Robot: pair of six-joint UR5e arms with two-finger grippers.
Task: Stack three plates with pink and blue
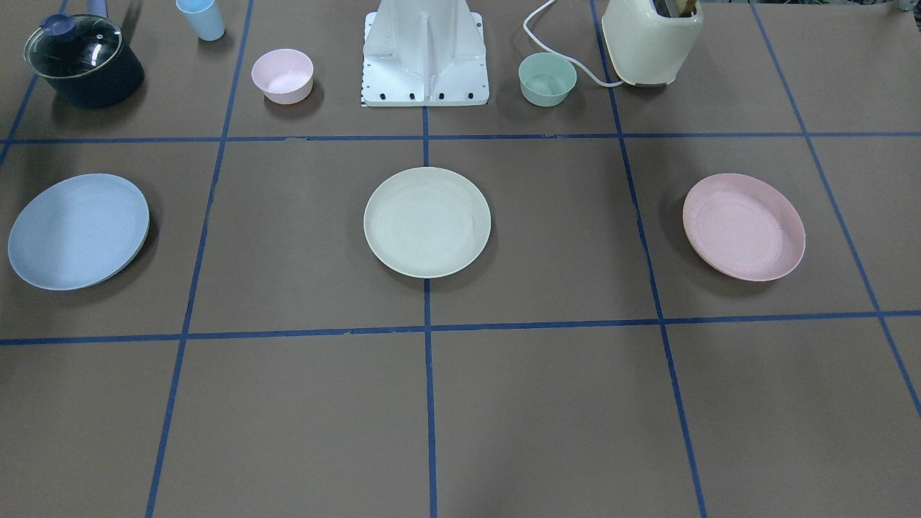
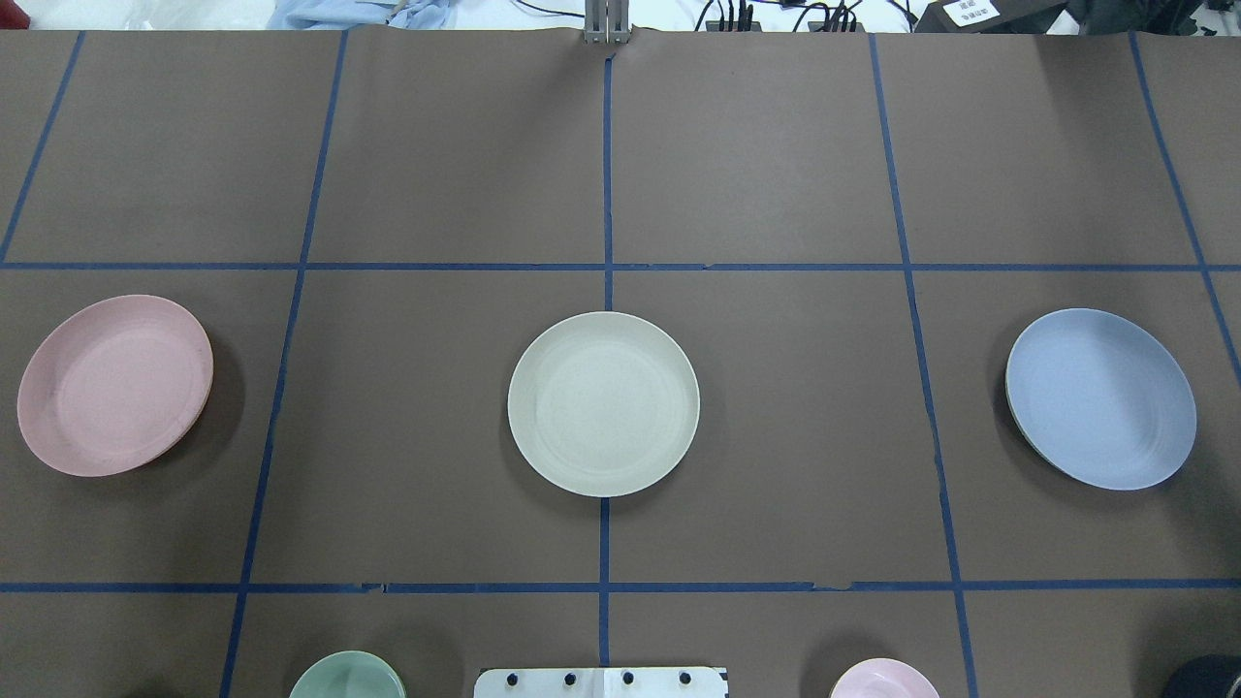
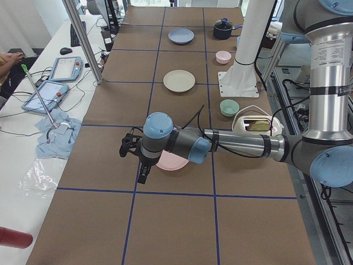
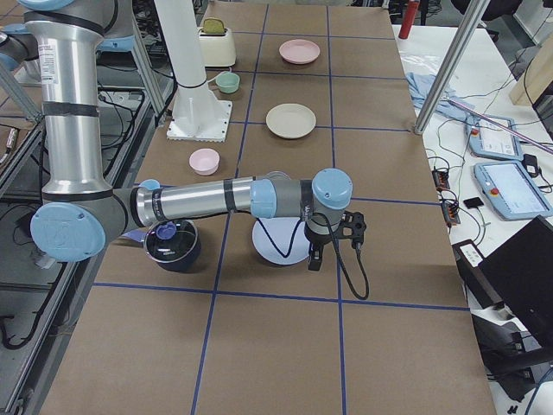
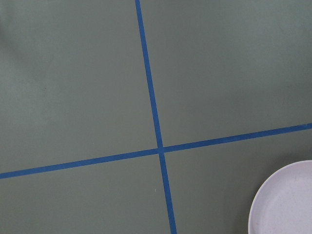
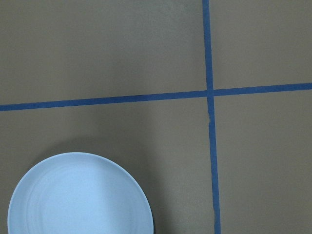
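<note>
Overhead exterior view shows 3 plates well apart in 1 row: pink plate (image 2: 114, 385) at left, cream plate (image 2: 603, 403) in the middle, blue plate (image 2: 1100, 398) at right. The toaster (image 1: 651, 43) holds bread (image 1: 680, 7). Only the side views show the left gripper (image 3: 142, 176) and right gripper (image 4: 314, 262); I cannot tell how wide they are.

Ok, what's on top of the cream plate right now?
Nothing: the cream plate is bare. The pink plate and blue plate lie apart at either side. The table under it is hidden.
</note>
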